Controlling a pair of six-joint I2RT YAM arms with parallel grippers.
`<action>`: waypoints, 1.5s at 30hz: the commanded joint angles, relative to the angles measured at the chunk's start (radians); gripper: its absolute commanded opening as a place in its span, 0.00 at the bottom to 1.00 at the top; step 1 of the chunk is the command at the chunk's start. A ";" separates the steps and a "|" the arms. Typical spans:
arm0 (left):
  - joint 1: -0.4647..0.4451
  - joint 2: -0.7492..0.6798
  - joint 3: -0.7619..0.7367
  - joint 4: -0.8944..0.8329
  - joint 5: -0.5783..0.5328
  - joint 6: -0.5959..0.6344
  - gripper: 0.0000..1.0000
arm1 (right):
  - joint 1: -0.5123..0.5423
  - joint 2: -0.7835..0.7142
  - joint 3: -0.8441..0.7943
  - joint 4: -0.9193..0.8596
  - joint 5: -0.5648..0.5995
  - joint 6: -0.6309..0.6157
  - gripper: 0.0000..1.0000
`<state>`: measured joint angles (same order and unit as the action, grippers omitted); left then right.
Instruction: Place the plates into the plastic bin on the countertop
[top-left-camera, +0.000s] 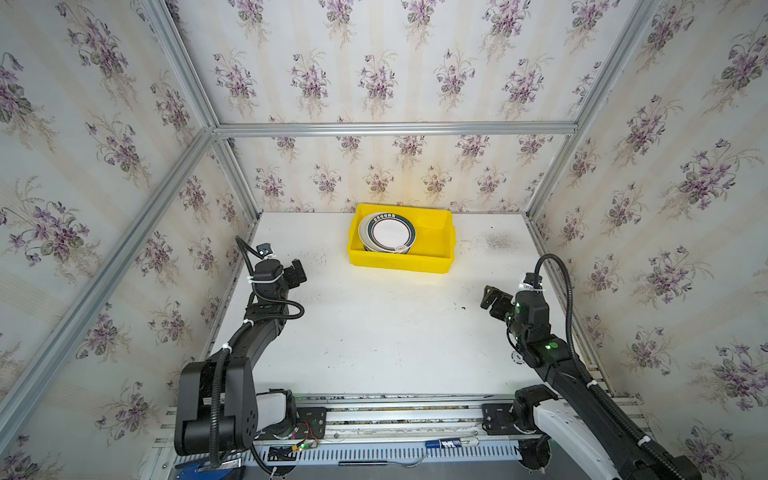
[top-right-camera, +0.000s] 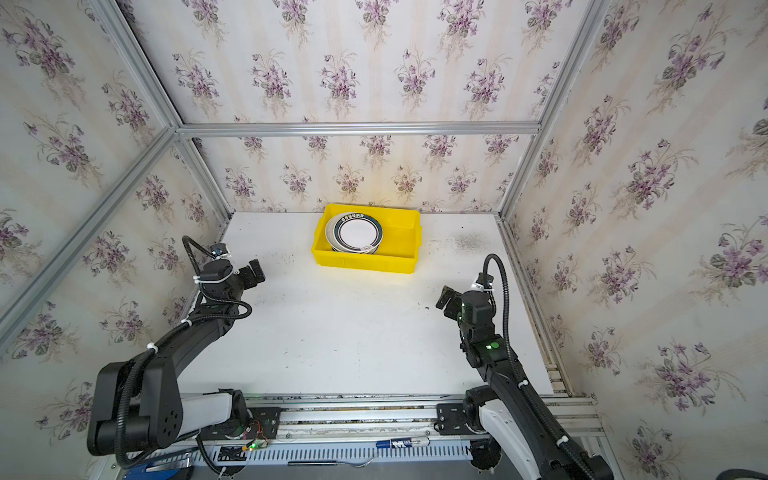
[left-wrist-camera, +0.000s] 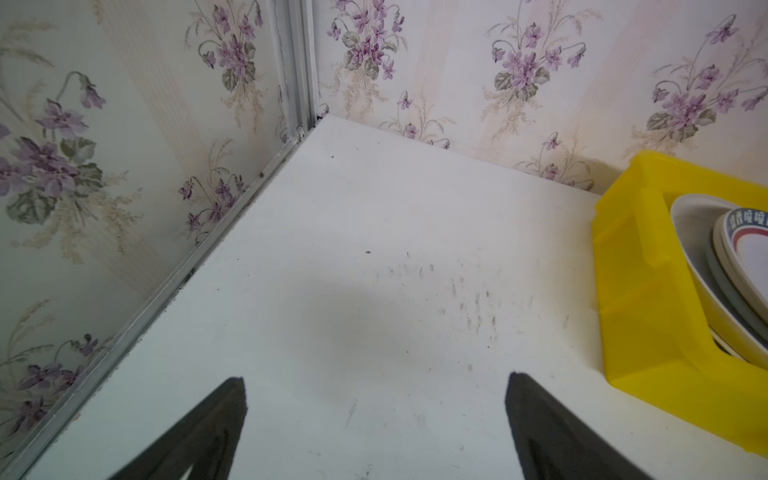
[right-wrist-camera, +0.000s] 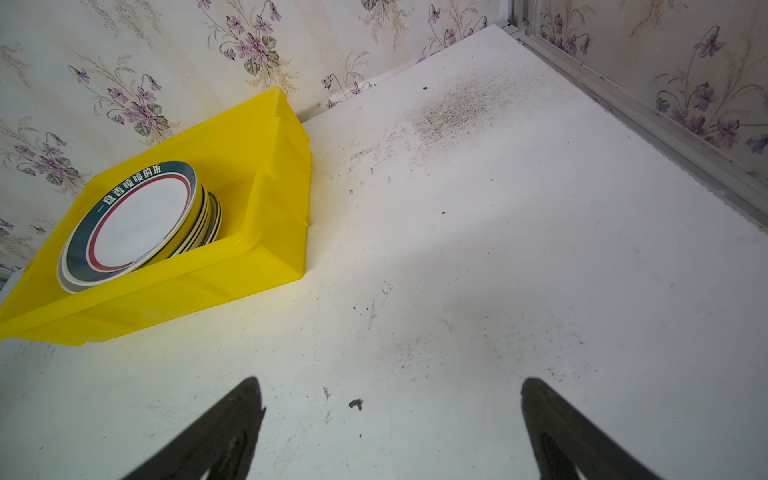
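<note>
The yellow plastic bin (top-left-camera: 432, 245) (top-right-camera: 399, 245) stands at the back middle of the white countertop (top-left-camera: 386, 328) (top-right-camera: 345, 328). A stack of plates (top-left-camera: 388, 233) (top-right-camera: 358, 233) lies tilted in its left half; the top plate is white with a dark green rim and Chinese characters (right-wrist-camera: 137, 220). The bin's corner and plate edges (left-wrist-camera: 706, 249) show in the left wrist view. My left gripper (top-left-camera: 297, 272) (left-wrist-camera: 376, 380) is open over bare countertop, left of and in front of the bin. My right gripper (top-left-camera: 492, 301) (right-wrist-camera: 390, 384) is open and empty, in front of the bin to its right.
Floral-papered walls with aluminium frame rails (top-left-camera: 395, 129) close in the back and both sides. A rail with cables and a blue-and-white pen-like object (top-left-camera: 451, 444) runs along the front edge. Dark scuff specks (top-left-camera: 496, 241) mark the countertop right of the bin.
</note>
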<state>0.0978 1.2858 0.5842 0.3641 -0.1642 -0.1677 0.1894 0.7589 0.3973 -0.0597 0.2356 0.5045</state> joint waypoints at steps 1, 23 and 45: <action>0.007 0.007 -0.048 0.090 0.021 -0.001 1.00 | -0.001 0.014 0.002 0.073 0.036 -0.026 0.99; 0.010 0.092 -0.016 0.078 0.065 0.005 1.00 | -0.001 0.064 -0.026 0.149 0.013 0.028 0.99; -0.087 0.018 -0.275 0.507 0.138 0.165 1.00 | -0.002 -0.020 -0.037 0.118 0.076 0.004 0.99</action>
<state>0.0143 1.2873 0.3294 0.7322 -0.0444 -0.0647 0.1875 0.7464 0.3630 0.0452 0.2714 0.5259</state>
